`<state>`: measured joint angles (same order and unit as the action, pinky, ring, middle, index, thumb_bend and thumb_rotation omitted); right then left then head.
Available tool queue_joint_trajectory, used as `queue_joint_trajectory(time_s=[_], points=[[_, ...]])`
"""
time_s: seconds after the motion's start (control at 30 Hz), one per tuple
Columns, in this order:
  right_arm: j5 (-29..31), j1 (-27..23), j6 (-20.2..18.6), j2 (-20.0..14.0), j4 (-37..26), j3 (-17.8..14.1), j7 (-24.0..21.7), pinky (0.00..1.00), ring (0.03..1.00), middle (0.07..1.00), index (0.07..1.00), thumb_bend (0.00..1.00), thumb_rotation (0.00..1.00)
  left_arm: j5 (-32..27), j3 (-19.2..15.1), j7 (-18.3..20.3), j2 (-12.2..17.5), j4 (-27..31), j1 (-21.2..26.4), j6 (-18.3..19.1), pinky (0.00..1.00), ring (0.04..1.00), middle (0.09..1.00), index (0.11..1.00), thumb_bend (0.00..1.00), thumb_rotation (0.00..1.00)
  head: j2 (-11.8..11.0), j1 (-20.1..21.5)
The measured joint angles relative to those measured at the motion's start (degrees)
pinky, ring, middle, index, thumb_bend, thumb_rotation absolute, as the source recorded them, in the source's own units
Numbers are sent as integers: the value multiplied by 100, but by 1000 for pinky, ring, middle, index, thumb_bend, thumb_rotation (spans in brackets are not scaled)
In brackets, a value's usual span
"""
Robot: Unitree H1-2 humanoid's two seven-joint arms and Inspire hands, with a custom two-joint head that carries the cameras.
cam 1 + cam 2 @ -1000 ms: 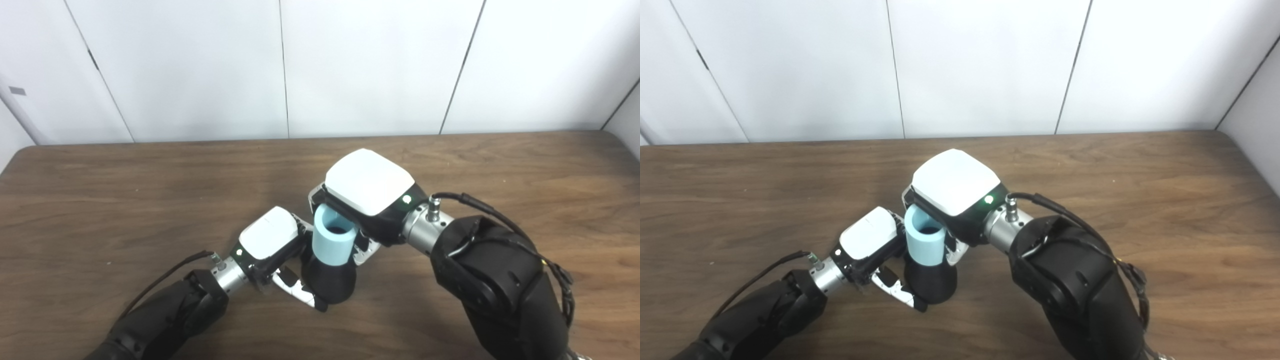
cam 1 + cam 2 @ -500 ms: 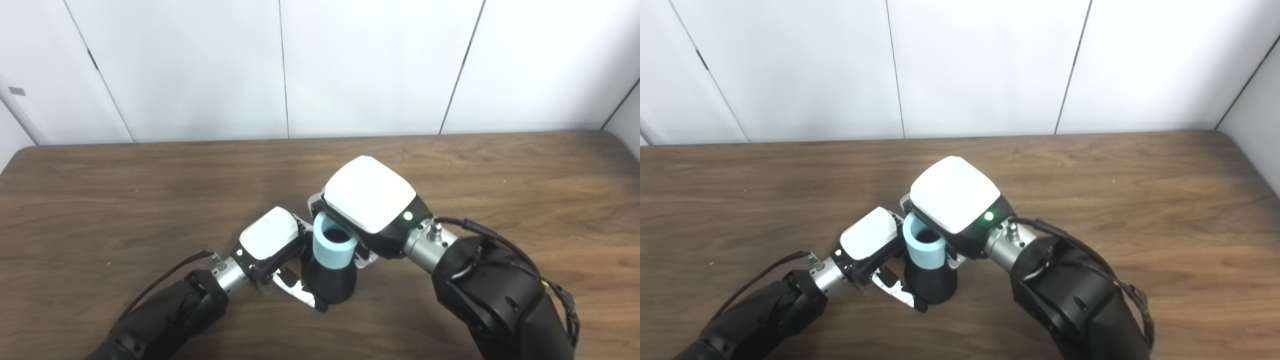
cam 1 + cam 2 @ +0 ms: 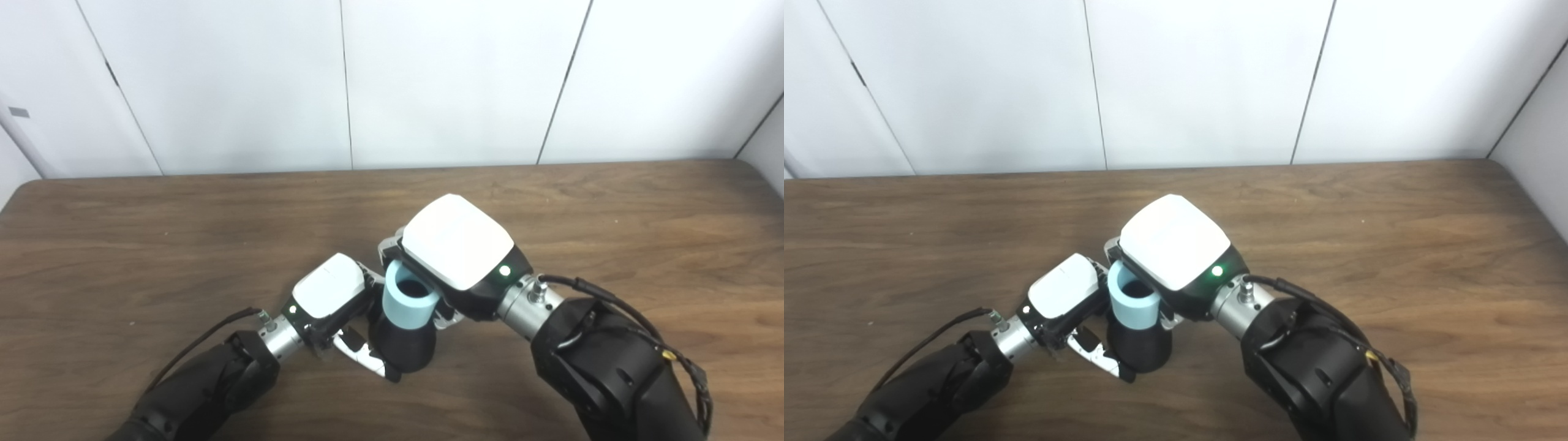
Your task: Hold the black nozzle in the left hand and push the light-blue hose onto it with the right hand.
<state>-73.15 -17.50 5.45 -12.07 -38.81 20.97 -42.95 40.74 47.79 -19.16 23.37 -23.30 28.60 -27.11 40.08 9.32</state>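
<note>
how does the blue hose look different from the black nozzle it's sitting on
The light-blue hose is pale, the black nozzle dark. The hose is a straight open-topped tube; the nozzle flares wider toward its base. The hose is held by the right robot hand, the nozzle by the left robot hand. Both stand upright, joined.

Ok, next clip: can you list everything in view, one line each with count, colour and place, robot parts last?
hose: 1, light blue, upright, seated on the nozzle, mid-table
nozzle: 1, black, flared, under the hose
table: 1, dark brown wood, fills the lower frame
wall panels: white, behind the table
left hand: 1, white and black, shut on the nozzle
right hand: 1, white and black, shut on the hose
</note>
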Motion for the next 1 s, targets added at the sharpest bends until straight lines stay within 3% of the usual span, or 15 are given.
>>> queue_joint_trajectory(time_s=[0.4, 0.47, 0.57, 0.63, 0.73, 0.77, 0.8, 0.83, 1.0], points=[[9, -360, -82, 102, -10, 13, -841, 187, 260, 471, 479, 532, 0, -38, 1, 28, 1, -2, 2, 1, 155, 216, 472, 480, 525, 0, -9, -18], [10, -367, -110, 114, -10, 13, -874, 191, 263, 471, 479, 532, 0, -37, -1, 28, 1, -2, 2, 1, 150, 215, 472, 480, 525, 0, -9, -18], [12, -366, -116, 113, -9, 22, -876, 206, 276, 399, 489, 527, 0, -37, -2, 28, 1, -2, 0, 1, 155, 221, 395, 497, 516, 0, -9, -26], [12, -366, -116, 112, -9, 30, -877, 215, 283, 393, 489, 526, 0, -38, -2, 29, 1, -1, 0, 1, 154, 218, 456, 484, 522, 0, -9, -35], [9, -363, -116, 112, -8, 42, -878, 215, 282, 392, 489, 526, 0, -40, -5, 34, 1, -1, -1, 1, 157, 220, 393, 497, 515, 0, -9, -35], [5, -359, -116, 112, -7, 46, -877, 207, 277, 431, 484, 529, 0, -40, -5, 35, 1, 0, -1, 1, 153, 217, 431, 489, 520, 0, -9, -35], [2, -352, -115, 111, -7, 49, -877, 203, 274, 411, 486, 528, 0, -40, -6, 35, 1, 0, -2, 1, 153, 217, 451, 485, 522, 0, -9, -35], [-3, -350, -114, 110, -6, 52, -876, 201, 274, 447, 482, 531, 0, -40, -9, 37, 1, 0, -3, 1, 153, 216, 412, 493, 517, 0, -9, -35], [-15, -317, -112, 111, -4, 55, -827, 189, 266, 392, 490, 526, 0, -40, -13, 41, 1, 0, -6, 0, 155, 222, 388, 501, 515, 0, 0, -35]])
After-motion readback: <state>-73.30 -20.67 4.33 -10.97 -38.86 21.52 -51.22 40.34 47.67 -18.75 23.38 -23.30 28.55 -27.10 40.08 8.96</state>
